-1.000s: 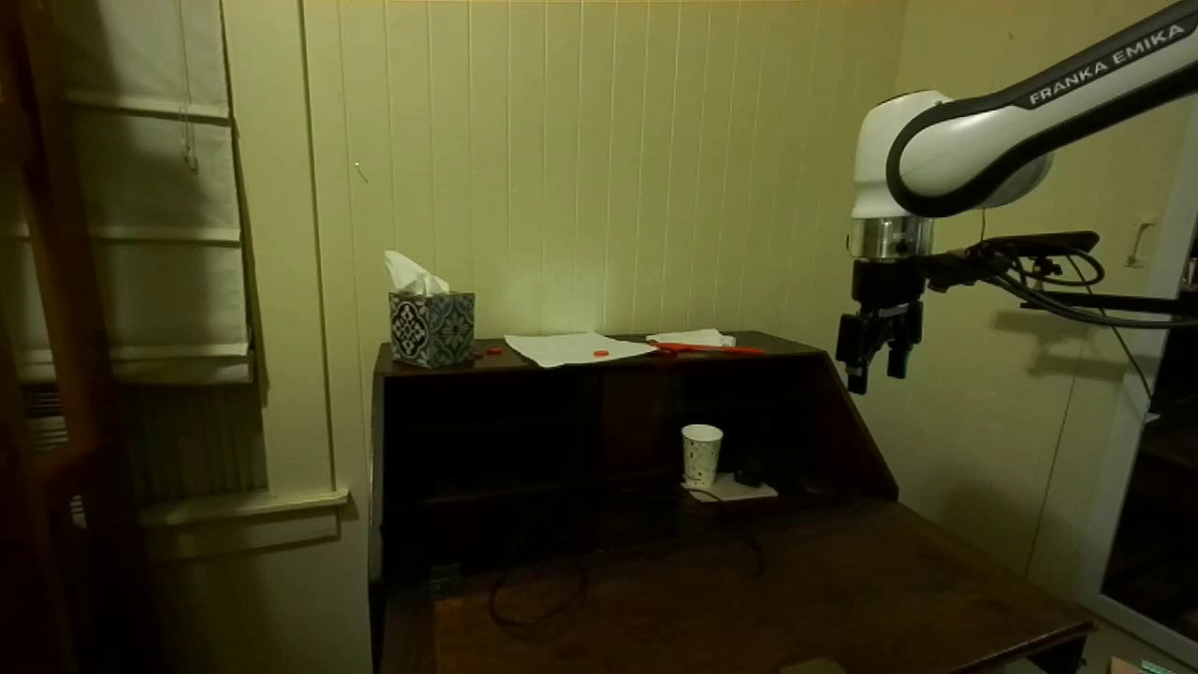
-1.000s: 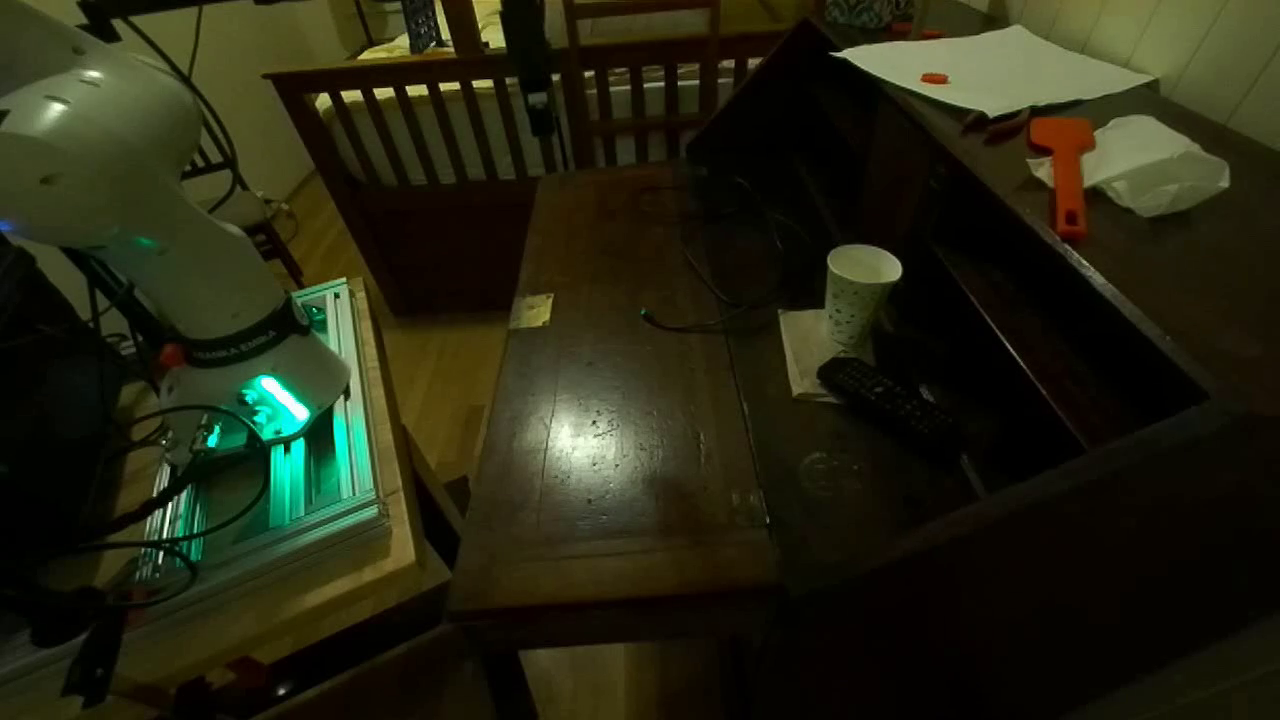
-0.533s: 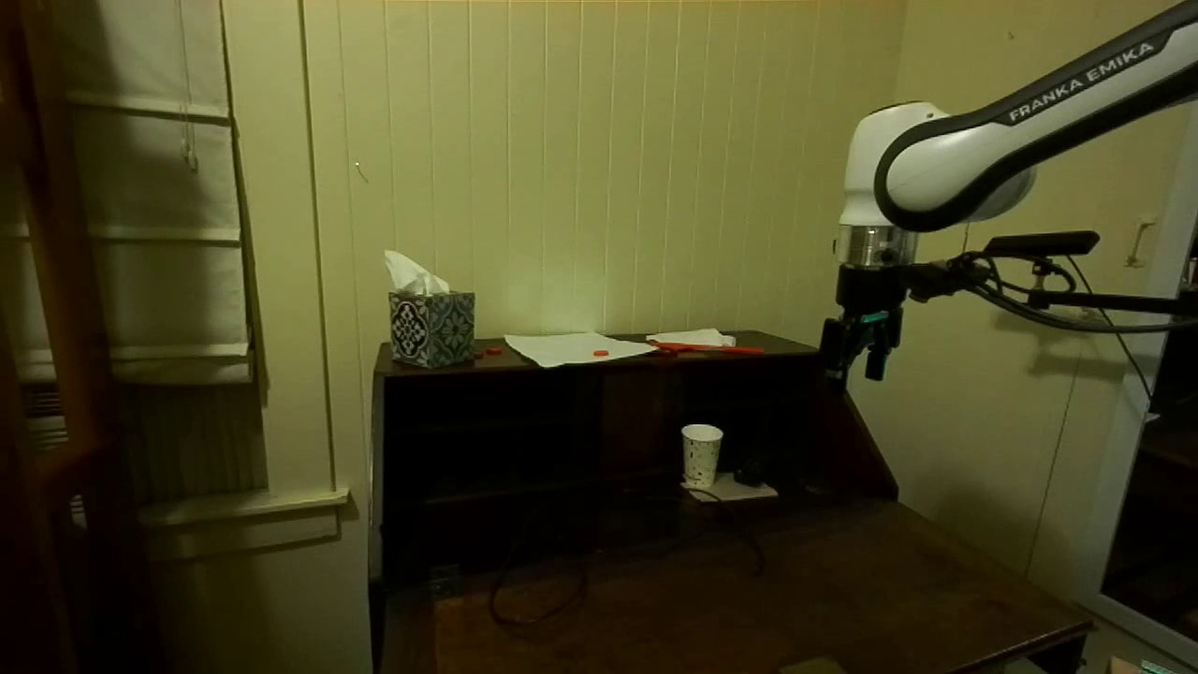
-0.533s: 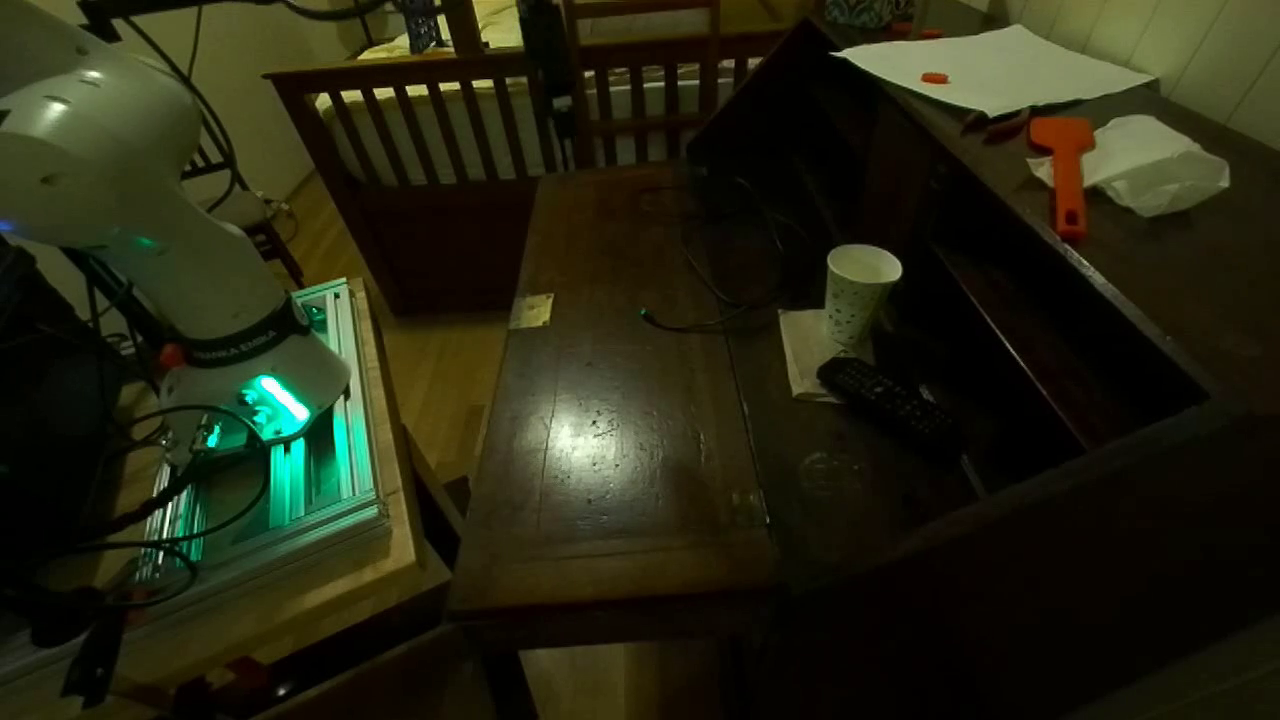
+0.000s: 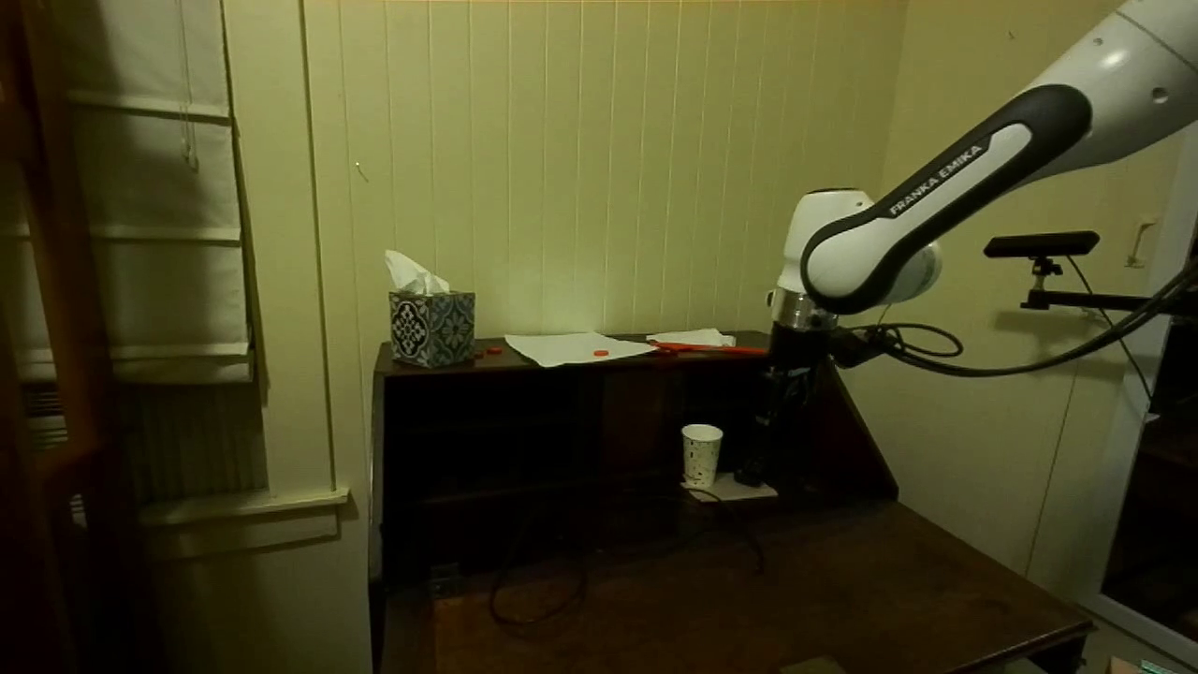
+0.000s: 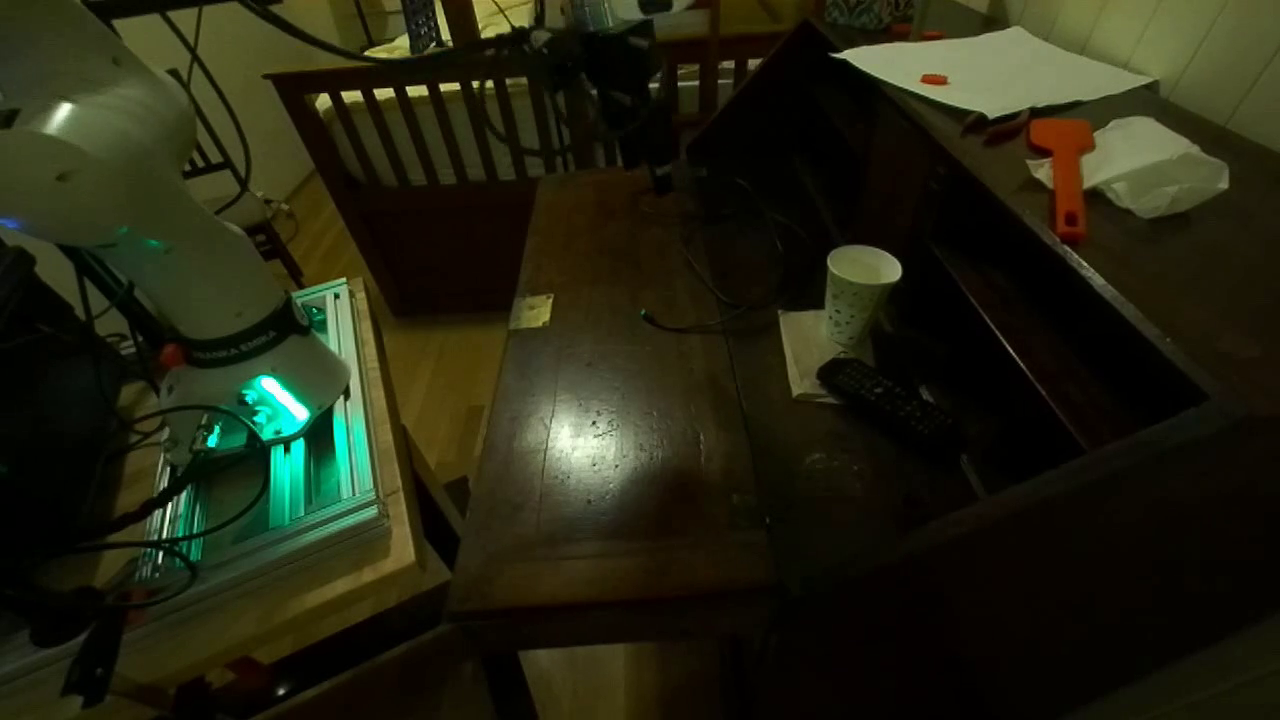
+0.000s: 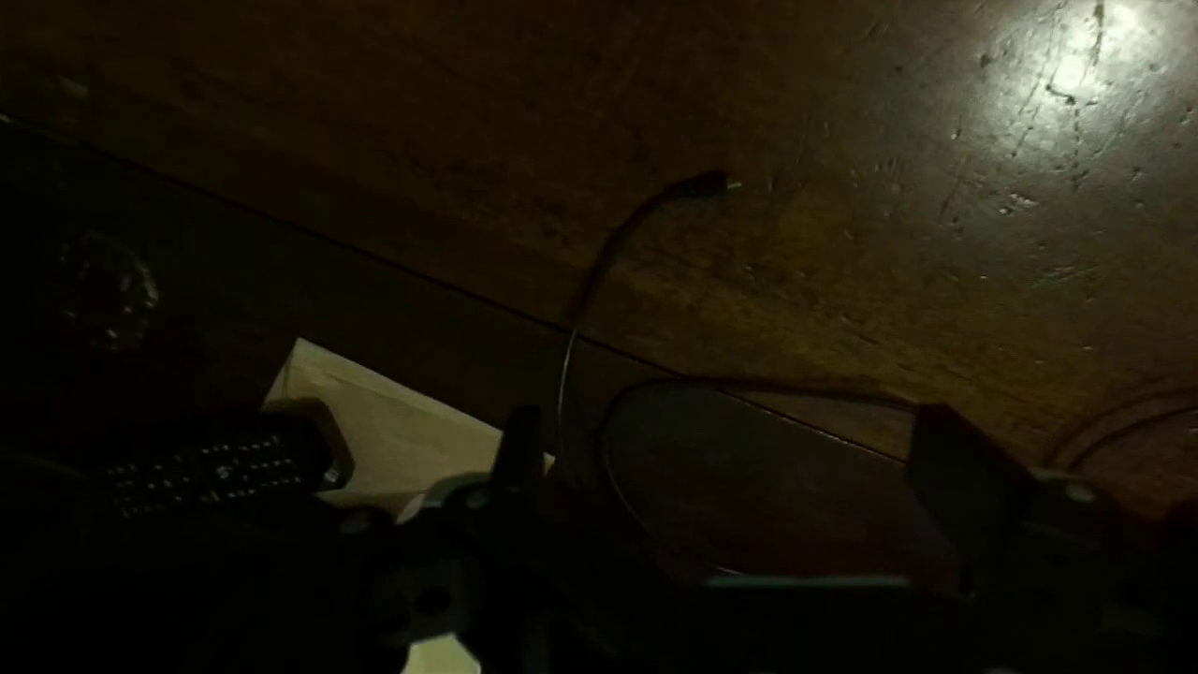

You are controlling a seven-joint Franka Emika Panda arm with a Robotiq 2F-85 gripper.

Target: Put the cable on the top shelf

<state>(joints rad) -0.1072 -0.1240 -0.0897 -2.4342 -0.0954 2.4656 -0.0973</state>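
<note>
The cable is thin and dark and lies in loose loops on the lowered desk board, in both exterior views [image 5: 524, 622] [image 6: 700, 328]. In the wrist view the cable [image 7: 613, 245] shows its plug end and a loop passing between and beneath my fingers. My gripper [image 7: 730, 440] is open with nothing between the fingertips, above the cable. In an exterior view the gripper [image 5: 760, 459] is dark against the cubby, right of the cup; it also shows at the far end of the desk [image 6: 662, 175]. The top shelf [image 5: 599, 369] is the unit's upper board [image 6: 1180, 275].
A paper cup [image 5: 702, 456] stands on a napkin [image 6: 800, 365] beside a black remote [image 6: 885, 400]. On the top shelf are a tissue box [image 5: 432, 328], white paper [image 6: 1000, 70], crumpled white paper [image 6: 1155, 165], an orange-red scraper [image 6: 1068, 180] and small red pieces.
My gripper has moved down and to the left in an exterior view, from beside the unit's upper right corner to in front of the cubby. The cable has not moved.
</note>
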